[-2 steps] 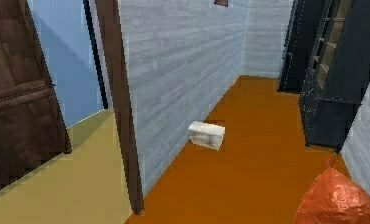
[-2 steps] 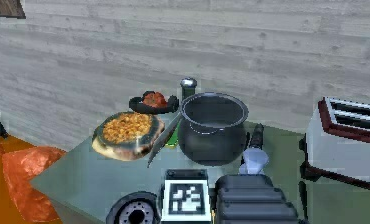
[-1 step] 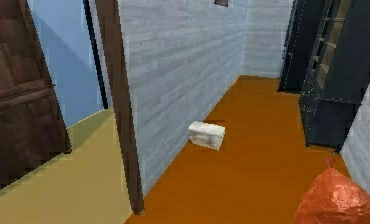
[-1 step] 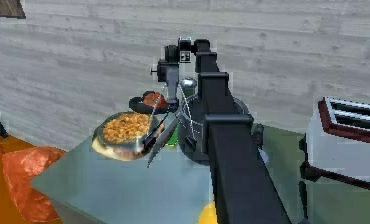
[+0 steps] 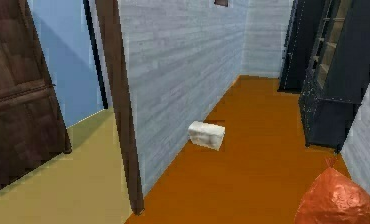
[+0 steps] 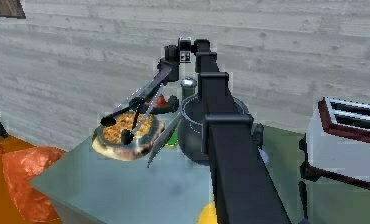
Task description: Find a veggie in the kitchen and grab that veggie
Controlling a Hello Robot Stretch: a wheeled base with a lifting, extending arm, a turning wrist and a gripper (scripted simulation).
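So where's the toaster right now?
The toaster sits at the arm side view's right edge on the countertop, right of the dark pot.

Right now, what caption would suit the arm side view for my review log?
Arm stretched over a counter holding a food plate, pot and toaster.

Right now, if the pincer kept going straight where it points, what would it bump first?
Most likely the plate of orange-brown food on the counter; the pincer aims at it, though depth is unclear.
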